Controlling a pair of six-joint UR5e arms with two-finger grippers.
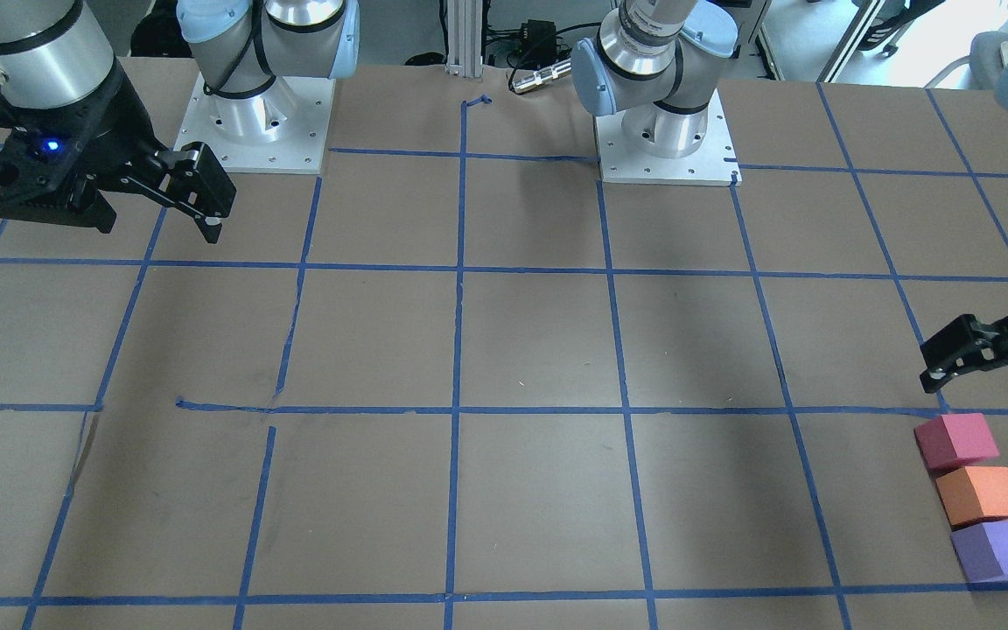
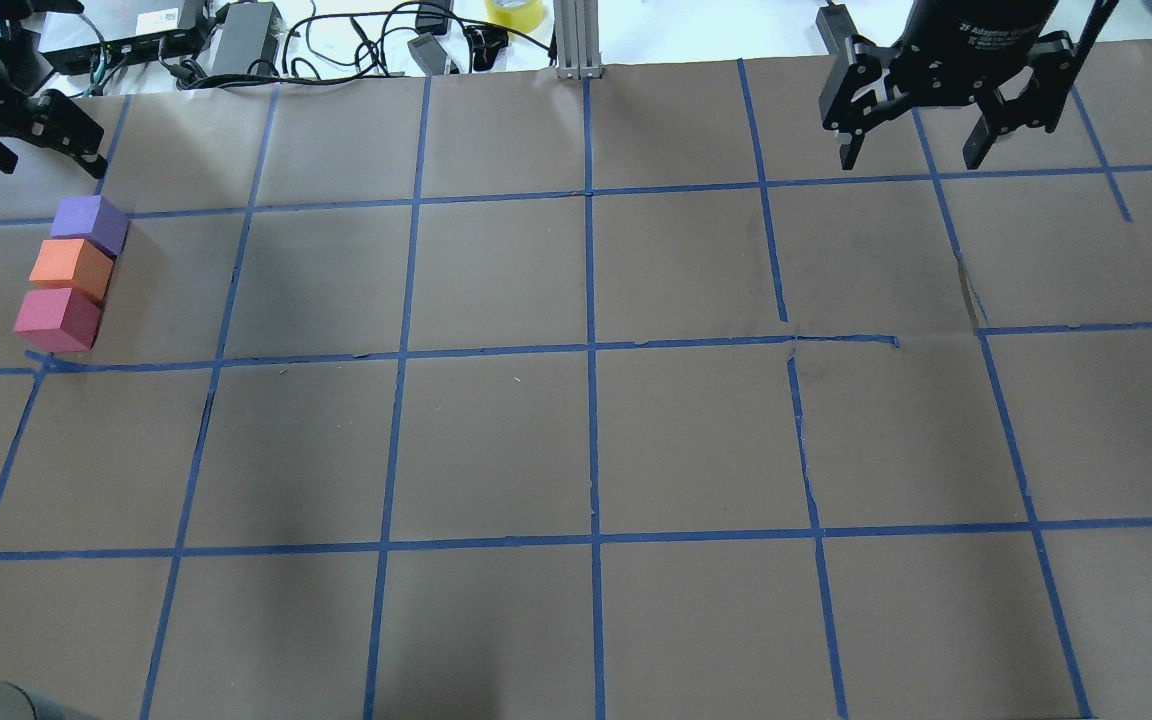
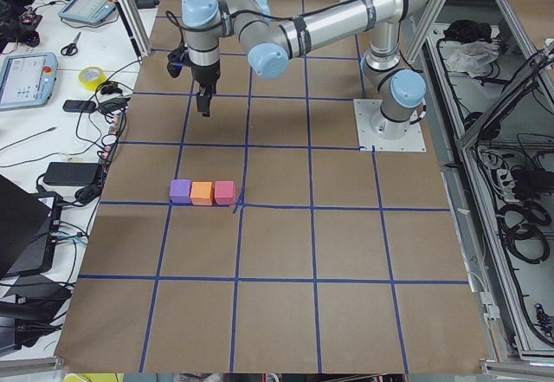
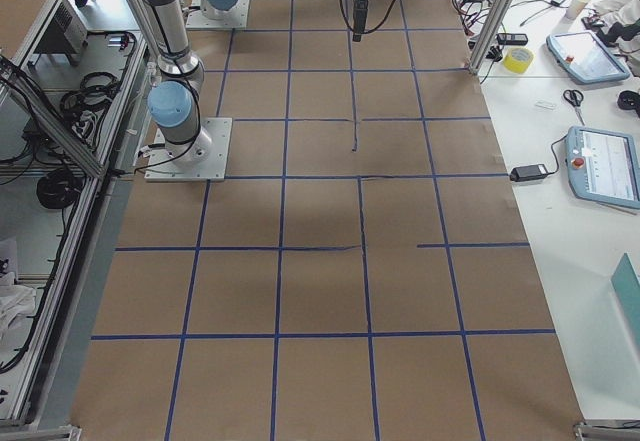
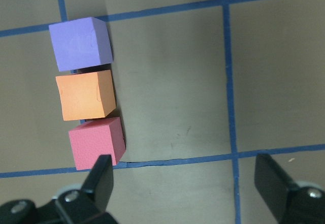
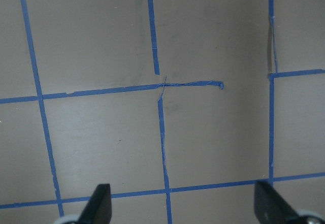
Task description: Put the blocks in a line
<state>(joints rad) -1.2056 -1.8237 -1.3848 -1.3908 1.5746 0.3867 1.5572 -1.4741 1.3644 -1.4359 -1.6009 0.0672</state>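
Observation:
Three small cubes lie in a close row at the table's left end: purple (image 2: 88, 224), orange (image 2: 71, 268) and pinkish-red (image 2: 57, 319). The front view shows the same pinkish-red (image 1: 956, 441), orange (image 1: 981, 494) and purple (image 1: 997, 550) cubes. My left gripper (image 2: 41, 150) hangs open and empty above the table, beside the row. In its wrist view the cubes (image 5: 85, 94) lie left of the open fingers (image 5: 104, 176). My right gripper (image 2: 911, 160) is open and empty, high over the far right of the table.
The brown table (image 2: 586, 450) carries a blue tape grid. Cables, a power brick and a yellow tape roll (image 2: 514, 12) lie beyond the far edge. The arm bases (image 1: 663, 140) stand at the robot's side.

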